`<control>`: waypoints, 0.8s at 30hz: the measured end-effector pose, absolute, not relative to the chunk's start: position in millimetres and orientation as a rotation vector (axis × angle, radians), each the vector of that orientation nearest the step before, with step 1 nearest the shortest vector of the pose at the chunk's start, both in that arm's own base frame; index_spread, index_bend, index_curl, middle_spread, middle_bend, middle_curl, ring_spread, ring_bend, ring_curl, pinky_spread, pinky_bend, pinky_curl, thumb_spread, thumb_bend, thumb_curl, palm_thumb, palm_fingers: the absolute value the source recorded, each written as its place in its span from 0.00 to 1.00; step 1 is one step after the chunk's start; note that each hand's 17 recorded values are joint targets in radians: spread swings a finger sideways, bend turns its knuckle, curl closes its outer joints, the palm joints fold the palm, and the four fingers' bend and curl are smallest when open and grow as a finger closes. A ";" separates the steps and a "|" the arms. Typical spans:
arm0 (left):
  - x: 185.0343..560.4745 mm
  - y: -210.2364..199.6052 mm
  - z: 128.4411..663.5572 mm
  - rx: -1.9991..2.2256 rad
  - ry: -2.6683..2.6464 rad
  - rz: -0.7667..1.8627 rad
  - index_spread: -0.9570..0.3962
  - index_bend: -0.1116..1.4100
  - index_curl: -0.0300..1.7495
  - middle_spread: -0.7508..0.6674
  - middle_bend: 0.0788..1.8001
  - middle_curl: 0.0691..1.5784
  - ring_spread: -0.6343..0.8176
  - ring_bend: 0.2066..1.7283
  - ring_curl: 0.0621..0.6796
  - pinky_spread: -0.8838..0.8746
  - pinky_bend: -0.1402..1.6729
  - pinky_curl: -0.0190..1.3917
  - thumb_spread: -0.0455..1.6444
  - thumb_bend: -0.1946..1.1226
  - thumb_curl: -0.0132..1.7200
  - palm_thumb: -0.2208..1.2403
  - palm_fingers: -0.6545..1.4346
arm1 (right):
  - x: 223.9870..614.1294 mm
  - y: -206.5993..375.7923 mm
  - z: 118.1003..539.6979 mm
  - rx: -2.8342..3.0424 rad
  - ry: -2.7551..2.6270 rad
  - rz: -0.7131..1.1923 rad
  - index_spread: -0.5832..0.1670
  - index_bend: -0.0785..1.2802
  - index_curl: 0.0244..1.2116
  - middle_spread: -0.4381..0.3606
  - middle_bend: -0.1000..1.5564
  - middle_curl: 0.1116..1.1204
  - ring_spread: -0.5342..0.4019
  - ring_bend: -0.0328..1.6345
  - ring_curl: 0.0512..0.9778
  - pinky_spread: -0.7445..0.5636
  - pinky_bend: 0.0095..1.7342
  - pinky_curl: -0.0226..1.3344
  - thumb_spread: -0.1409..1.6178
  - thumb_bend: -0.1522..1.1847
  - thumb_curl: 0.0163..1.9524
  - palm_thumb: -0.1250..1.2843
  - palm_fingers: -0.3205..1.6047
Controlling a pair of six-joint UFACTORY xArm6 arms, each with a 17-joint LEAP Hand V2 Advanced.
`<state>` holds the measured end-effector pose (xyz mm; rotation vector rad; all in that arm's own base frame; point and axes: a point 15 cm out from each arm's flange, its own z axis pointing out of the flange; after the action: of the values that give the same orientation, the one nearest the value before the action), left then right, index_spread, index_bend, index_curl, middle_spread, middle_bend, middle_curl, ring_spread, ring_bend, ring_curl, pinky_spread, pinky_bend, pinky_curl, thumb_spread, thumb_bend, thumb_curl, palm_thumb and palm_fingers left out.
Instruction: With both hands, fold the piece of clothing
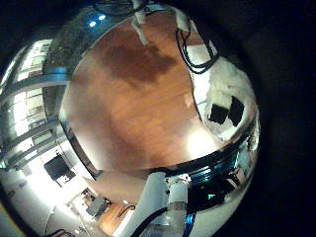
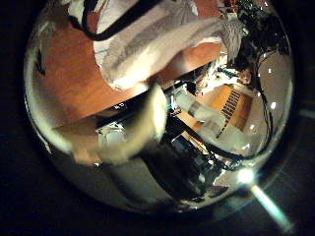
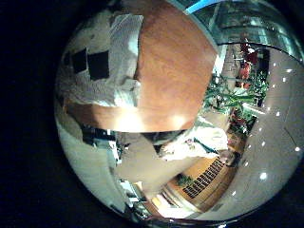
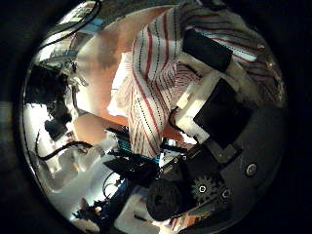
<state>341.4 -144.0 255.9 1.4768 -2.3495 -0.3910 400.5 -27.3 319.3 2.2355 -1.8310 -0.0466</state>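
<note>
Table point(image 1: 128, 99): wooden top, bare, filling the centre of the left little finger side palm view. Windows point(image 1: 30, 99) at 9 o'clock of that view, bright with daylight. Pale ceiling point(image 3: 256, 142) at 3 o'clock in the right little finger side palm view; potted plant point(image 3: 228, 95) beside the table edge.

Looking out over a broad wooden tabletop point(image 1: 133, 99), bare across most of its middle. Showing a pale cloth point(image 1: 219, 77) lying at about two o'clock on the table. Catching a hand point(image 1: 225, 109), black and white, resting against the cloth near three o'clock, possibly gripping it, though too small to tell. Glimpsing a white arm point(image 1: 168, 202) coming in at six o'clock.
</note>
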 end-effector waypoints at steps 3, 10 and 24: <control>326.3 -153.7 246.6 1.483 -2.349 -0.282 0.49 0.17 0.46 0.35 0.29 0.39 0.20 0.65 0.68 0.20 0.74 0.45 0.69 0.11 0.14 0.13 0.41 | 399.9 -26.7 319.8 2.233 -1.827 -0.052 0.31 0.72 0.80 0.35 0.80 0.73 0.35 0.85 0.71 0.41 0.76 0.59 0.81 0.11 0.26 0.74 0.72; 309.7 -180.4 234.5 1.509 -2.444 -0.145 0.56 0.20 0.42 0.47 0.24 0.35 0.30 0.56 0.59 0.30 0.64 0.42 0.62 0.13 0.16 0.17 0.38 | 405.4 -26.7 322.9 2.217 -1.819 -0.075 0.30 0.71 0.81 0.35 0.80 0.73 0.35 0.85 0.72 0.41 0.75 0.61 0.81 0.11 0.26 0.74 0.72; 294.5 -209.2 197.2 1.561 -2.545 -0.077 0.59 0.20 0.37 0.48 0.17 0.31 0.39 0.47 0.50 0.44 0.53 0.39 0.62 0.13 0.18 0.26 0.34 | 401.8 -26.2 324.6 2.205 -1.811 -0.098 0.29 0.69 0.84 0.35 0.80 0.72 0.34 0.84 0.73 0.40 0.73 0.65 0.81 0.11 0.26 0.75 0.72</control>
<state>294.5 -209.2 197.2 1.5612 -2.5453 -0.0769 401.8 -26.2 324.6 2.2049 -1.8113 -0.0976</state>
